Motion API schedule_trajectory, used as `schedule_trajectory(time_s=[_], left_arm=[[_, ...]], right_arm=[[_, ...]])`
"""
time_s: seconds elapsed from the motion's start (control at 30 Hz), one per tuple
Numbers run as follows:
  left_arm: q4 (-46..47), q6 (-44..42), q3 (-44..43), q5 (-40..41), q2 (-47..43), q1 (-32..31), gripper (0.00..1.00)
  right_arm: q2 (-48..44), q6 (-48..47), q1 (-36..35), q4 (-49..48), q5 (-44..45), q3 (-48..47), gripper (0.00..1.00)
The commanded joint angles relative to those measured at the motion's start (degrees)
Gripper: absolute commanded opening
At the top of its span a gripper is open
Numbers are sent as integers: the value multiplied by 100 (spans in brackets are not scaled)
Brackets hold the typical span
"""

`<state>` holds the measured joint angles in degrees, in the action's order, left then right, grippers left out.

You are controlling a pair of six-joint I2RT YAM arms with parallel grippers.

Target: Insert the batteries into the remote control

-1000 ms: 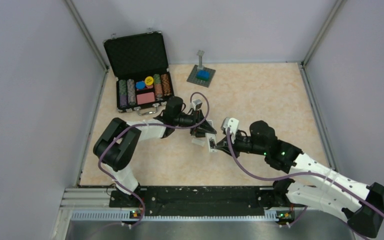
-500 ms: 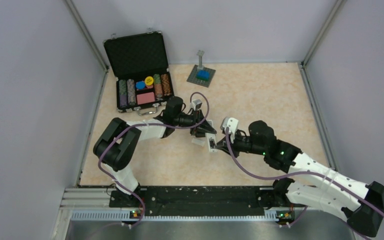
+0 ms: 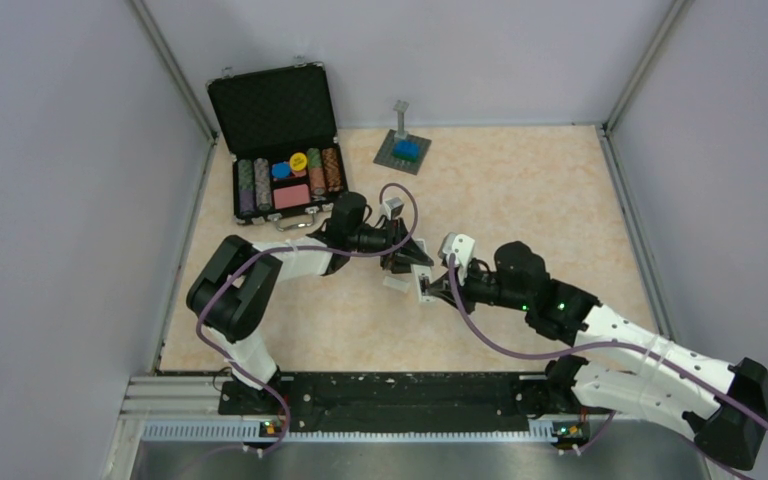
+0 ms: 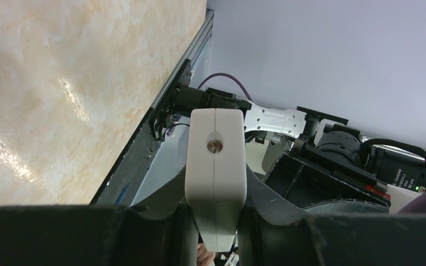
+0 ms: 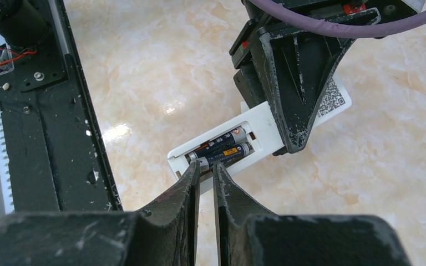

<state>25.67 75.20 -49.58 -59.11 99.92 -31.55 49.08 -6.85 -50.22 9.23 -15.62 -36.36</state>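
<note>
The white remote control (image 3: 423, 284) is held above the table by my left gripper (image 3: 412, 262), which is shut on its far part. In the left wrist view the remote's end (image 4: 215, 160) sits clamped in that gripper (image 4: 215, 194). In the right wrist view the remote (image 5: 260, 124) shows its open compartment with two dark batteries (image 5: 222, 143) (image 5: 224, 155) lying side by side inside. My right gripper (image 5: 205, 165) is shut to a narrow slit with nothing in it, and its tips touch the nearer battery's end. It also shows in the top view (image 3: 440, 290).
A white piece with a QR label (image 5: 333, 100) lies under the left gripper's fingers (image 5: 291, 94). An open black case of poker chips (image 3: 285, 150) and a grey baseplate with a blue brick (image 3: 403, 150) stand at the back. The black base rail (image 3: 380, 395) runs along the near edge.
My right gripper has crept a little left, closer onto the remote's compartment. The left gripper and remote have stayed almost still.
</note>
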Motion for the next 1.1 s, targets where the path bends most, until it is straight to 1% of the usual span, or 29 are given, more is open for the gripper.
schedule_trajectory(time_s=[0.0,0.43,0.77,1.07], left_arm=[[184,-41,-170,-172,-103,-29,0],[34,-167,-155,-142,-94,-29,0],[23,-146,-149,-134,-141,-27,0],[77,-120,-123,-144,-219,-27,0]], right_arm=[[28,-10,-63,-173,328,-3,13],[56,-34,-64,59,923,-106,9],[181,-14,-66,95,693,-126,8],[308,47,-71,105,797,-160,8]])
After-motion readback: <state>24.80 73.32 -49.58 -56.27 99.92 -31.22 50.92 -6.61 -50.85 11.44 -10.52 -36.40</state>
